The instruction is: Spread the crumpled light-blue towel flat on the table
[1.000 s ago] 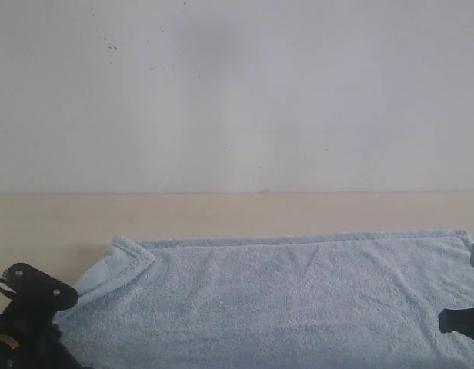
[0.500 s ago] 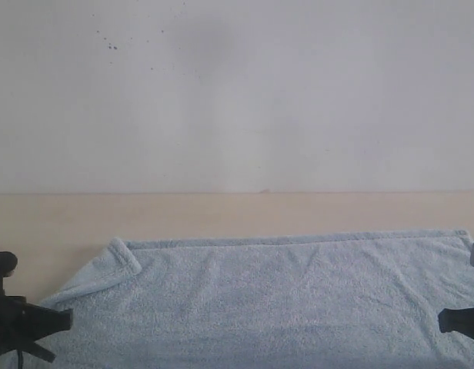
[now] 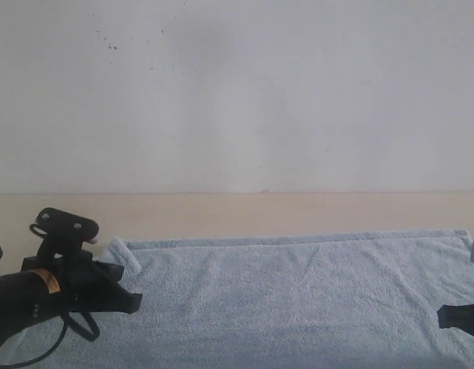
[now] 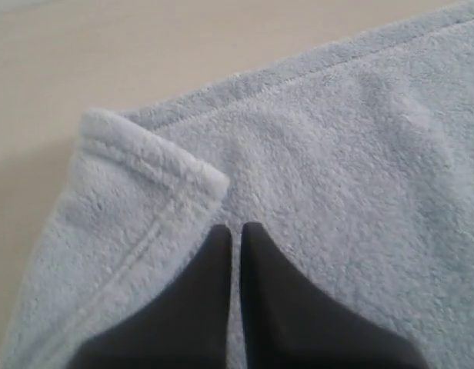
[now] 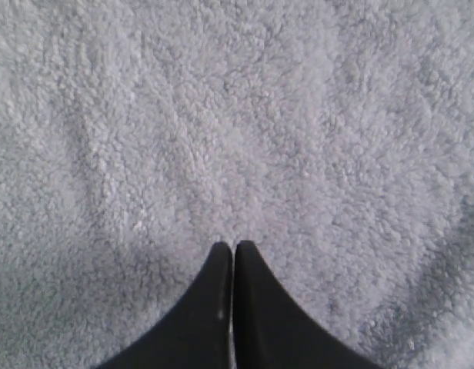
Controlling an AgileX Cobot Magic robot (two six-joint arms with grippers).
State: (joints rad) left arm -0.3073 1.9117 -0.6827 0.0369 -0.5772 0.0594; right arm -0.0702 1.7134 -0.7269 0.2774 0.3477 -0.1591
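The light-blue towel (image 3: pixel 298 292) lies mostly flat on the beige table (image 3: pixel 221 209), its far hem straight. Its far left corner (image 3: pixel 123 252) is folded back over itself; the left wrist view shows this fold (image 4: pixel 156 173) with the stitched hem. My left gripper (image 3: pixel 133 301) hovers over the towel just beside the fold, and its jaws (image 4: pixel 235 229) are shut with nothing between them. My right gripper (image 3: pixel 446 317) is at the towel's right end, shut (image 5: pixel 233 246) over plain terry. The white tag is not visible.
A white wall (image 3: pixel 237 92) rises behind the table's far edge. Bare table (image 4: pixel 106 61) shows beyond and to the left of the towel. The towel's near edge is cut off by the bottom of the exterior view.
My left arm has risen and swung right, from the bottom-left corner to above the towel's folded corner. The fold is smaller than a second ago. The right gripper has barely moved.
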